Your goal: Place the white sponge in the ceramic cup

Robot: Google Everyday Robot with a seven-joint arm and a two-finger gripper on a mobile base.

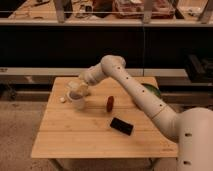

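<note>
Gripper: the two-finger gripper is seen at the end of the white arm, hung directly over the cup at the far-left part of the table.
Grip state: the small flat whitish sponge appears at the gripper's tip, but whether it is held or let go cannot be told; how wide the claw stands cannot be told either.
Key relation: the pale whitish-grey ceramic cup, wider at the rim and tapering down, lies at 6 o'clock from the gripper, straight beneath it and very near; whether the sponge already touches the rim cannot be told.
Sponge axis: the pad's long side seems to run roughly from 9 to 3 o'clock, slightly tilted, though this is not shown clearly.
Cup contents: the inside of the cup is hidden by the gripper, so nothing can be said of what it holds.
Step judged: the sponge is taken to have been lined up above the mouth; whether release is done cannot be told.
Tiny white lump: set just beside the cup at its 9 o'clock.
Small reddish-brown object: found at 3 o'clock from the cup, apart from it.
Black flat rectangle: laid at about 4 o'clock from the cup, farther off.
Green round bowl: partly hidden behind the arm at the table's right edge; its contents are not visible.
Light wooden table: everything named is borne on it.
</note>
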